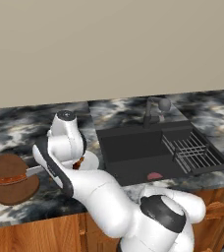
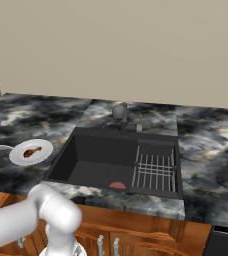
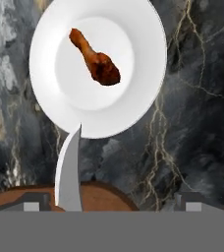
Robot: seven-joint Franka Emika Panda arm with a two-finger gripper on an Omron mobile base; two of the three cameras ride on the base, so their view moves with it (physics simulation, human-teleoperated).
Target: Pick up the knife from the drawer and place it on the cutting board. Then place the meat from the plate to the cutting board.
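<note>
The knife point(image 1: 16, 178) lies flat on the cutting board point(image 1: 6, 193) at the left end of the marble table point(image 1: 15, 130), its reddish-brown handle on the wood and its short grey blade running off the board's edge toward the plate point(image 3: 148, 59); that half of the job looks done. In the hand view the blade tip reaches the rim of the white plate, though whether it touches or merely overlaps from this angle is hard to tell. The end effector point(image 3: 112, 206) hangs above the gap between board and plate with its jaws spread wide and nothing between them, its tips framing the board's end, apparently freed to go for the second item. The meat point(image 3: 95, 59), a small glossy brown drumstick with a reddish tint, thin at one end and bulbous at the other, rests near the middle of the plate, just beside the board. A pink-red lump point(image 2: 117, 185) sits in the sink point(image 2: 93, 160), apart from the work.
</note>
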